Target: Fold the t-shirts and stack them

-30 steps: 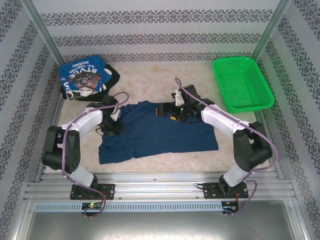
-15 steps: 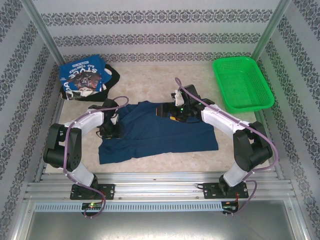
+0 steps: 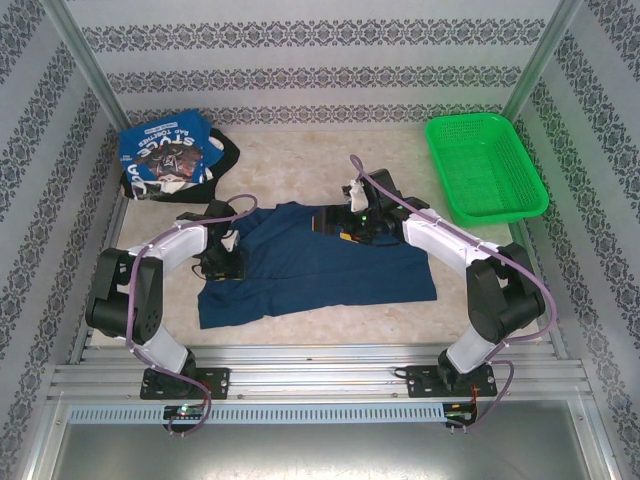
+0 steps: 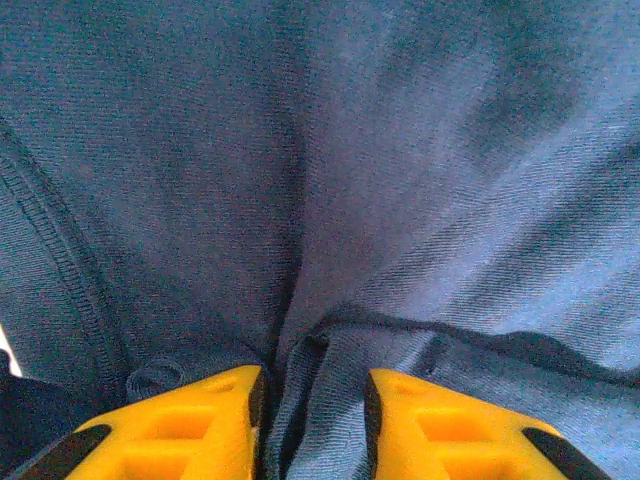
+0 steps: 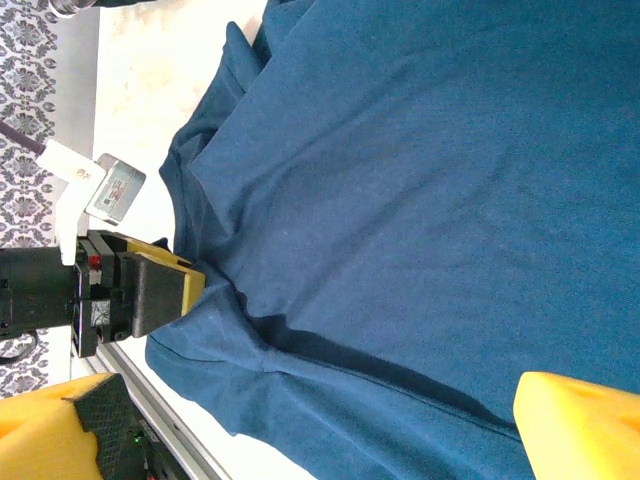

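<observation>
Three t-shirts lie on the worktop (image 3: 300, 160). One navy t-shirt (image 3: 320, 270) is spread out in the middle, between the two arms. It is mostly flat, with some folds and bumps near its left side. The blue t-shirt (image 3: 160, 160) with white letters sits in a heap at the far left corner. The black t-shirt (image 3: 226, 152) is touching it, tucked beside and partly under it.

The left claw (image 3: 222, 262) is down on the left edge of the navy t-shirt. From the left wrist, its yellow fingers (image 4: 190, 425) are close together, and a little ridge of navy cloth is bunched up between them. The left claw (image 4: 315, 405) is closing on that fold.

The right claw (image 3: 350, 218) is at the far edge of the navy t-shirt, near the middle. From the right wrist, the right claw (image 5: 315, 410) is spread wide, one yellow finger at each bottom corner. It holds nothing, and the navy cloth lies below it.

A green basket (image 3: 485, 165) stands at the far right corner, well apart from the t-shirts.
</observation>
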`<state>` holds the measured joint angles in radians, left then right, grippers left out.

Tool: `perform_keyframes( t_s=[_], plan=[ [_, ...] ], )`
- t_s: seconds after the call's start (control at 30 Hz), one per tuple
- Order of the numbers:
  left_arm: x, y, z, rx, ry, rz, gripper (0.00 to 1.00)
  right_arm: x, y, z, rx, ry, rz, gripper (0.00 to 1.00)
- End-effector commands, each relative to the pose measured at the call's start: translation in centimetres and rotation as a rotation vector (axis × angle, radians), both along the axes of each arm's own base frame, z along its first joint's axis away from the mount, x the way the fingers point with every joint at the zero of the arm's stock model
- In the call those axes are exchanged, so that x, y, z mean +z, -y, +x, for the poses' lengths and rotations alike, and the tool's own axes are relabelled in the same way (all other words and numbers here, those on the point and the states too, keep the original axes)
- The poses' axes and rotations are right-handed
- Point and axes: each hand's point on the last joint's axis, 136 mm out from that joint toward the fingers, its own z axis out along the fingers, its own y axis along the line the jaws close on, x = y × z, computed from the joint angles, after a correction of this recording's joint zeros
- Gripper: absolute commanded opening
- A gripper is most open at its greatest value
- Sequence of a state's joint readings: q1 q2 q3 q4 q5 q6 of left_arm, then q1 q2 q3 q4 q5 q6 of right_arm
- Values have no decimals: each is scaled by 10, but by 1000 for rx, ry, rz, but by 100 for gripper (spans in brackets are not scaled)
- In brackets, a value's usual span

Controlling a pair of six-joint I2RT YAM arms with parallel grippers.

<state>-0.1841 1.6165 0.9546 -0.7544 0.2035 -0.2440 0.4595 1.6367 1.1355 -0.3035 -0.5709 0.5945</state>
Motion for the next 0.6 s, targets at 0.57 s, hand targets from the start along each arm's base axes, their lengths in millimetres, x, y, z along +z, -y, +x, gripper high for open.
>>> perform_keyframes(
  t_s=[0.57],
  plan=[
    [9, 10, -12, -45, 11, -40, 6, -4, 0, 5, 8, -8, 18, 98]
  ],
)
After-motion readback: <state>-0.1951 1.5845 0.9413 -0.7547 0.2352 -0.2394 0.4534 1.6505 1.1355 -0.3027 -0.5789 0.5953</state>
